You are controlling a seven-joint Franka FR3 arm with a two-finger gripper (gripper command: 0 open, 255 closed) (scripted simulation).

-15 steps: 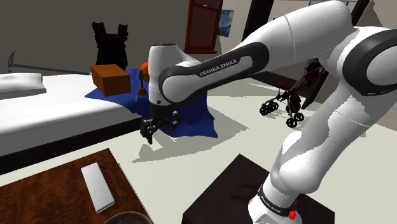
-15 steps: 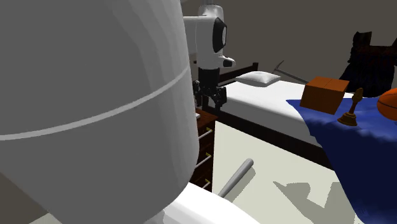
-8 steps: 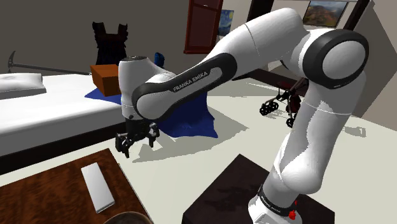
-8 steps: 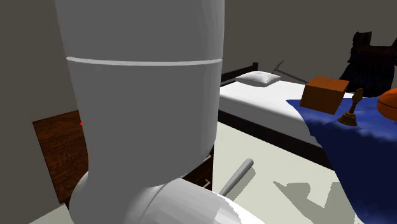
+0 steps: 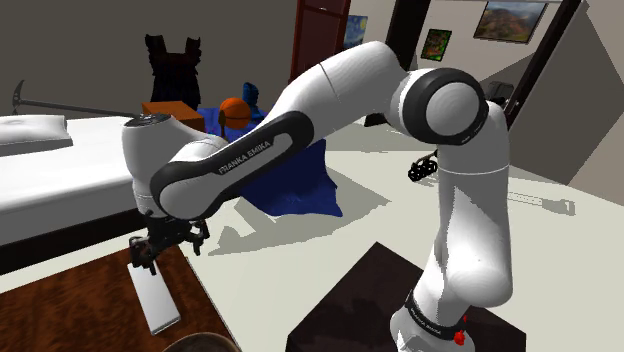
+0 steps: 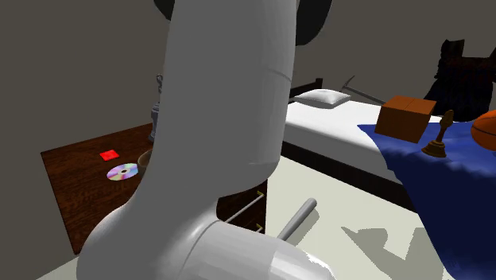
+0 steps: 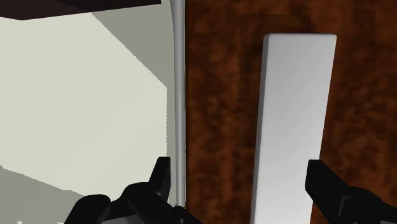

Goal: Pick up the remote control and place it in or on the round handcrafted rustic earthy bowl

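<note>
We start at the claw (image 5: 160, 248): it hangs low over the dark wooden worktop (image 5: 80, 300), pointing down, its two black fingers (image 7: 160, 177) spread wide and holding nothing. Just beneath it lies the remote control (image 7: 292, 114), a plain pale slab flat on the wood, running lengthways away from the claw. No contact yet, as far as we can judge.

Look at the line-up, though. The remote sits off-centre in the gap: one long edge is close beside one finger, while a broad strip of bare wood separates it from the other. That other finger hovers about over the worktop's edge, with pale floor (image 7: 83, 95) beyond it.

Here is where it could go wrong. If we drop straight down from here, the near finger may land on top of the remote instead of beside it and press or skid it. The far finger may catch the worktop's edge. If we close off-centre, one finger arrives first and shoves the slab sideways, perhaps twisting it out of the grip.

The claw also seems to be over one end of the remote rather than its middle, so a lift from there could let the long end droop and slip.

Further out, off the remote's end away from the claw, a dark rounded rim that we take for the bowl (image 5: 203, 343) waits, close beside the remote.
</note>
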